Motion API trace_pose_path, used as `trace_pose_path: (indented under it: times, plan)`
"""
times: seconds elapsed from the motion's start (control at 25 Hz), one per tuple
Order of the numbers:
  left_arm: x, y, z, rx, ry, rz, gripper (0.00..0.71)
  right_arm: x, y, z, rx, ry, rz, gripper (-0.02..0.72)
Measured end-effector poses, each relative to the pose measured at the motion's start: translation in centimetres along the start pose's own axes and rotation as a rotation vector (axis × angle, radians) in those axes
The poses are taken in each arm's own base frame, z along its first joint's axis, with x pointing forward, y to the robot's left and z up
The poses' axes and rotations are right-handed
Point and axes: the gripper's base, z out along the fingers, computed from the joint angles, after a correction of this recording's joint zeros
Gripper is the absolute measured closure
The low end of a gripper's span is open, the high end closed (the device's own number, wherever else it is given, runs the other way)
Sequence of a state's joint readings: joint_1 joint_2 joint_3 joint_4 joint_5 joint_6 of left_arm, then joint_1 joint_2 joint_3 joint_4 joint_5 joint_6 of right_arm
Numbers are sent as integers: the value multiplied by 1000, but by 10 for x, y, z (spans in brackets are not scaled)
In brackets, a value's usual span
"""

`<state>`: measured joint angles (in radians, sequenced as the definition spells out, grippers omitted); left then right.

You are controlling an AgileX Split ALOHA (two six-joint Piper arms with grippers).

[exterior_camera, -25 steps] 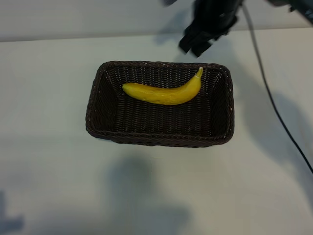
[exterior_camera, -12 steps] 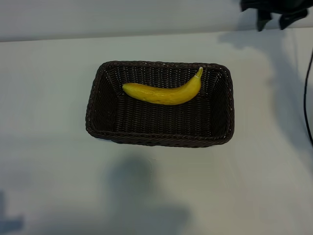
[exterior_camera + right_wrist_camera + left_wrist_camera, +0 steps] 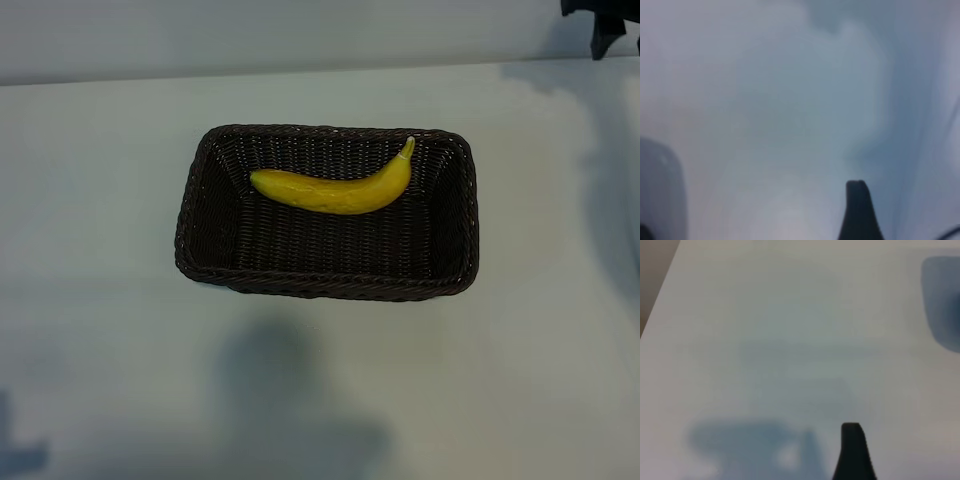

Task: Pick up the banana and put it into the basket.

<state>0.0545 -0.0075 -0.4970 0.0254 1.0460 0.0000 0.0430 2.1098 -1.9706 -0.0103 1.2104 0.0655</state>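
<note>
- Since a second ago the right gripper [image 3: 600,20] has drawn away from the basket's far edge to the upper right corner of the exterior view, where only a dark piece of it shows.
- Whether its jaws are spread or pressed together I cannot tell; its wrist view shows one dark fingertip [image 3: 858,210] over bare white table [image 3: 100,380], nothing held.
- The curved, smooth, bright yellow banana [image 3: 335,188] lies inside the rectangular dark brown woven wicker basket [image 3: 200,250], toward its far wall, stem tip up near the far right corner, unmoved.
- The left gripper is out of the exterior view; its wrist view shows one dark fingertip [image 3: 854,452] above the table, its jaws spread and empty.
</note>
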Motion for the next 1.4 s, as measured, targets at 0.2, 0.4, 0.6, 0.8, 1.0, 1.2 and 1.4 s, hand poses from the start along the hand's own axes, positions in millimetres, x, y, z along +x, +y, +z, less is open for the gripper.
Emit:
trace_pose_path:
  times: [0.2,0.4,0.6,0.8,1.0,1.2,1.4]
  plan:
    - [0,0,0,0,0,0,172,29,-7,-17,50,47,-21,214]
    - [0,0,0,0,0,0,172,61,-10,-48,65,49,-32,214]
    - [0,0,0,0,0,0,172,107,-14,-84,72,34,-56,214]
    - [0,0,0,0,0,0,172,164,-19,-104,84,48,-65,214]
    - [0,0,0,0,0,0,172,228,-23,-111,82,66,-65,214]
    - [0,0,0,0,0,0,172,291,-23,-103,46,92,-50,214]
    - [0,0,0,0,0,0,172,338,-24,-96,25,10,-43,214]
